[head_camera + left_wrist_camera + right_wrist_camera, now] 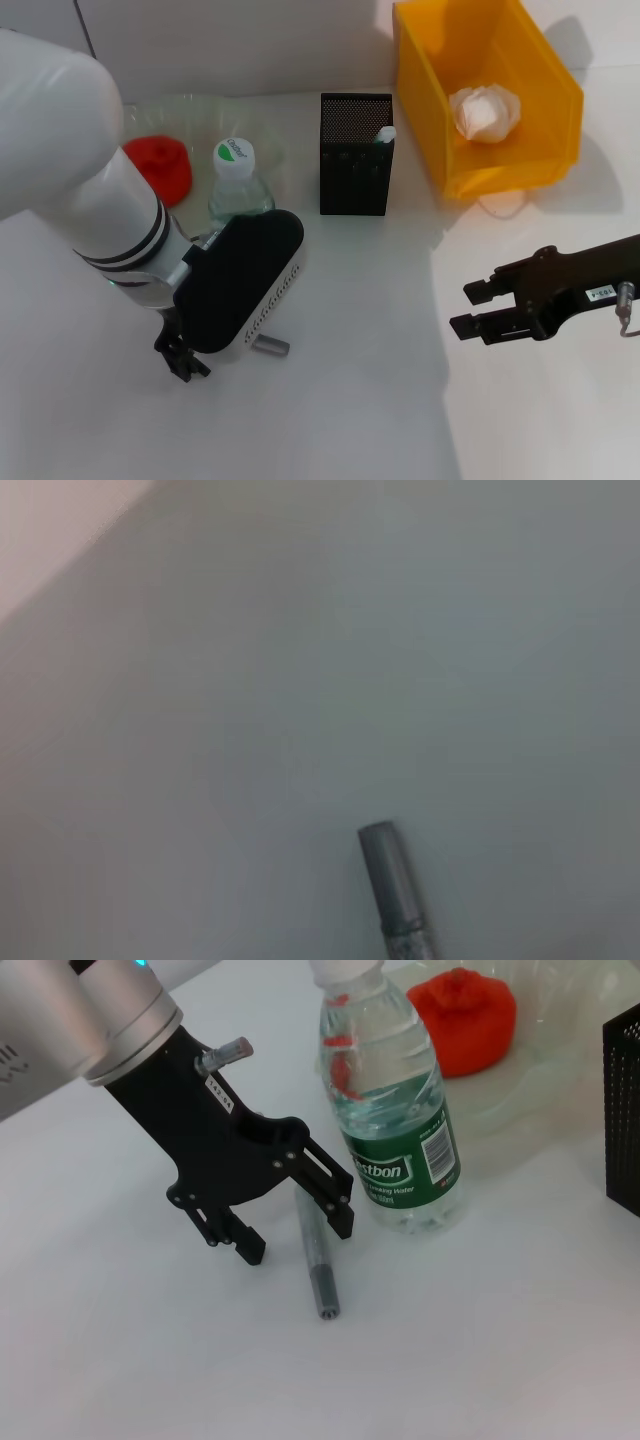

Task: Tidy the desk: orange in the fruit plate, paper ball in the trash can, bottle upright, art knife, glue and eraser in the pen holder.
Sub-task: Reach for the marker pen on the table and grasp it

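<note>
On the white counter, the left gripper hangs low over the grey art knife, fingers apart to either side of it, apparently lining up a grasp. The knife lies flat just beside the upright water bottle. The left arm reaches down steeply from the robot's left. The right gripper hovers idle, well apart, fingers spread. The orange sits in the fruit plate; the paper ball in the trash can. A white-tipped stick pokes from the pen holder.
</note>
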### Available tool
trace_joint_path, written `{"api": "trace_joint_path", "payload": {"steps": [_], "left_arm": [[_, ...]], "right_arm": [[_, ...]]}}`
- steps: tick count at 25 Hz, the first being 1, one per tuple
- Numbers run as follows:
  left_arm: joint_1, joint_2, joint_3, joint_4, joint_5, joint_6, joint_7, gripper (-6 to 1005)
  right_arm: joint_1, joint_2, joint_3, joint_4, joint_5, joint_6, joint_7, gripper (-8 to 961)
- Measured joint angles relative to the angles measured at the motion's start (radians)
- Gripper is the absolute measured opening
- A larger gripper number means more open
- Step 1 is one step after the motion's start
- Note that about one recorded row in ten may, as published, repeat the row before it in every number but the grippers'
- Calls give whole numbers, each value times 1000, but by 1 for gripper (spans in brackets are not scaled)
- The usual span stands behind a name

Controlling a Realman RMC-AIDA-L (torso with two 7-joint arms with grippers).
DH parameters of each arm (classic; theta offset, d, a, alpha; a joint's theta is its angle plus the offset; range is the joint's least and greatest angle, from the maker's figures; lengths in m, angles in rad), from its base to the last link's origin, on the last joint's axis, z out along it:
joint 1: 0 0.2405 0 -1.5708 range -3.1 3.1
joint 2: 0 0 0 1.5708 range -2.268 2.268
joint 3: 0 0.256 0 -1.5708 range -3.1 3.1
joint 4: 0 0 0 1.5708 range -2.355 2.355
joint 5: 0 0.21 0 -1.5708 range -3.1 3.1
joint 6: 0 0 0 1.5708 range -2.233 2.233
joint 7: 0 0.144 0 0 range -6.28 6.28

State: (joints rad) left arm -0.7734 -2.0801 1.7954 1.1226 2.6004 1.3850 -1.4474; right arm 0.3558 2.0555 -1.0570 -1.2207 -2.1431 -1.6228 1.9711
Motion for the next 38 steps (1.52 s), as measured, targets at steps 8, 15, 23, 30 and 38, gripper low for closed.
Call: {"api": "trace_joint_path", "payload": {"steps": [8,15,23,30,38], "left_arm": [[-1,0,6,0,19,45,-11,815],[6,0,40,45,29,116,-52,813],[26,0,65,94,52,118,-56,811],[21,0,72,92,49,109,-24,809],[13,0,73,83,47,92,-4,807]], "right_arm": [[13,0,1,26,-2,0,-1,548],[25,1,2,44,-23,0,-3,547],[29,0,2,52,-25,0,-14,547],[25,0,2,56,-26,0,-15,547],[22,1,0,66,-26,0,-17,547]]}}
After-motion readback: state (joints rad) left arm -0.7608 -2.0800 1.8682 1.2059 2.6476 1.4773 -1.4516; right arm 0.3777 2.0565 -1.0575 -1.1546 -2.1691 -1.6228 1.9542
